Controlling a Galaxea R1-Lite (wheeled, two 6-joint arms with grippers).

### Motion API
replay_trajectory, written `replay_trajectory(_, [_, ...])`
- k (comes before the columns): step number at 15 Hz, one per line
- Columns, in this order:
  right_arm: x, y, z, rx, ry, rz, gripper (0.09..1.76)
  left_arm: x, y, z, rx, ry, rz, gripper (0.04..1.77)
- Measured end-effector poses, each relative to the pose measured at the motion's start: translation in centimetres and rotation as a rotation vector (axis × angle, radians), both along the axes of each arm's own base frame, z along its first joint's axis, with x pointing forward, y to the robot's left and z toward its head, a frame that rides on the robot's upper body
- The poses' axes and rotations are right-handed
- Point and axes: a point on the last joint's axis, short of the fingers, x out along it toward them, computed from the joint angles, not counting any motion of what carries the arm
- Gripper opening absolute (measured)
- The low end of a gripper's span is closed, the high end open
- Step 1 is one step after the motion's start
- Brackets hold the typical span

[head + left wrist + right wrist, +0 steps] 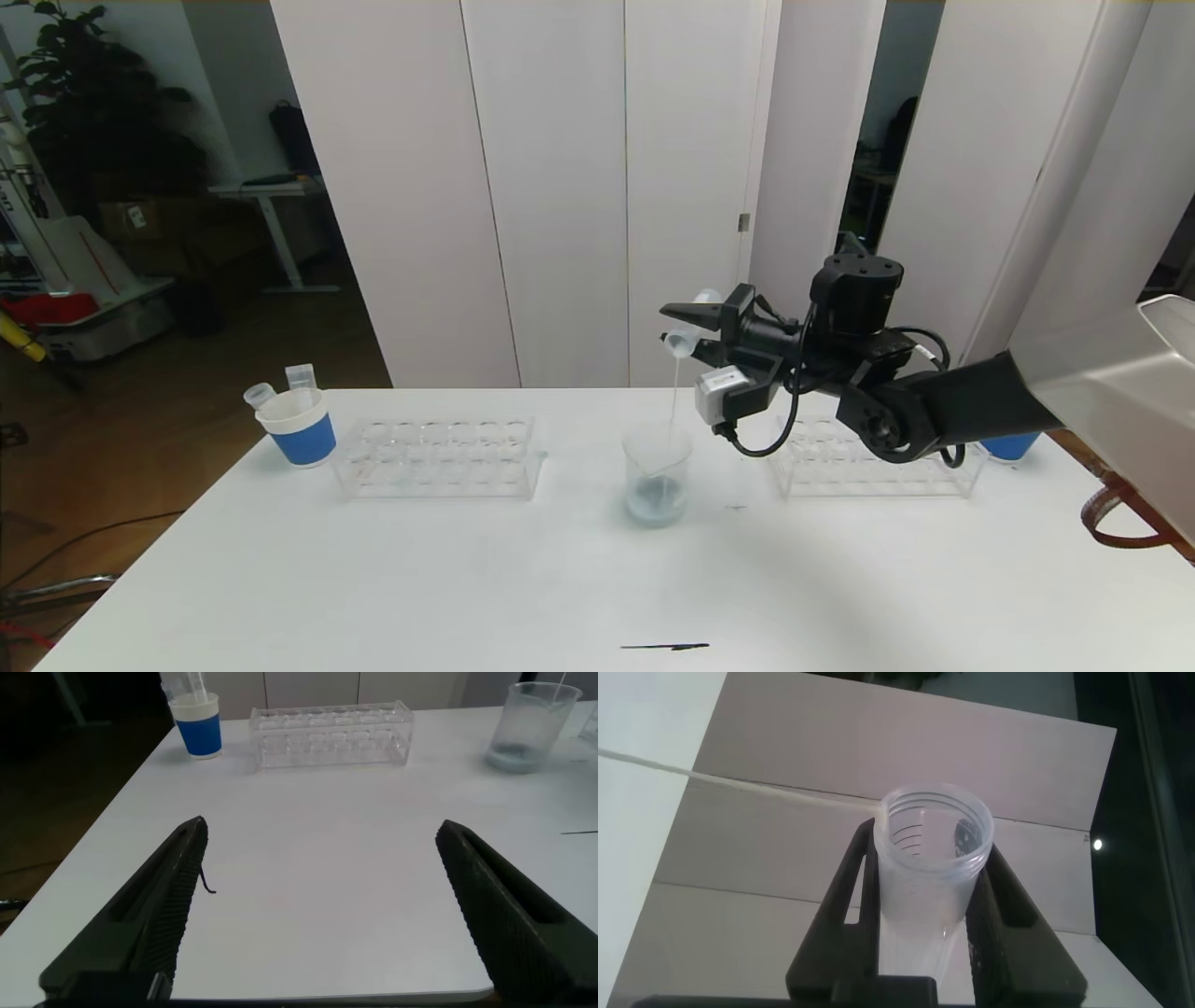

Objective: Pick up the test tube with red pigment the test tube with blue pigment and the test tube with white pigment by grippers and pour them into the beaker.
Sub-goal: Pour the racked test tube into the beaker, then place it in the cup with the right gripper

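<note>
Right arm black, looping cables, light-grey box near jaws; left jaws black, ribbed.

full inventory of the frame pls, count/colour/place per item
table: 1, white, fills foreground
beaker: 1, clear, pale liquid inside, table centre
test tube with white pigment: 1, clear, tipped above the beaker, thin white stream falling in
tube racks: 2, clear, one each side of beaker
paper cups: 2, white with blue band; left one holds clear tubes, right one mostly hidden behind arm
right end effector: shut on the tube, above beaker
left end effector: open, over the table's near left part
</note>
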Motion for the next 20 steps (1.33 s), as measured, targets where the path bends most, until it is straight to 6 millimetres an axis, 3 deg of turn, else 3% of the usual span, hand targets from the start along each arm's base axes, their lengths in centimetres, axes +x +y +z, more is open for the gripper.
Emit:
replay_trajectory(8, [0.2, 0.4, 0.9, -0.034, -0.068, 0.010, 0.59, 0.0, 0.0, 0.0, 0.000, 0.000, 0.000, 1.74])
replay_trajectory(12, [0.0, 0.6, 1.9, 0.080, 0.036, -0.041, 0.59, 0.0, 0.0, 0.0, 0.000, 0.000, 0.000, 1.74])
replay_trajectory(16, [-1.0, 0.3, 5.9, 0.467, 0.108, -0.190, 0.59, 0.0, 0.0, 0.0, 0.000, 0.000, 0.000, 1.74])
replay_trajectory(20, [-2.3, 0.9, 7.5, 0.989, 0.316, -0.357, 0.59, 0.0, 0.0, 0.0, 0.000, 0.000, 0.000, 1.74])
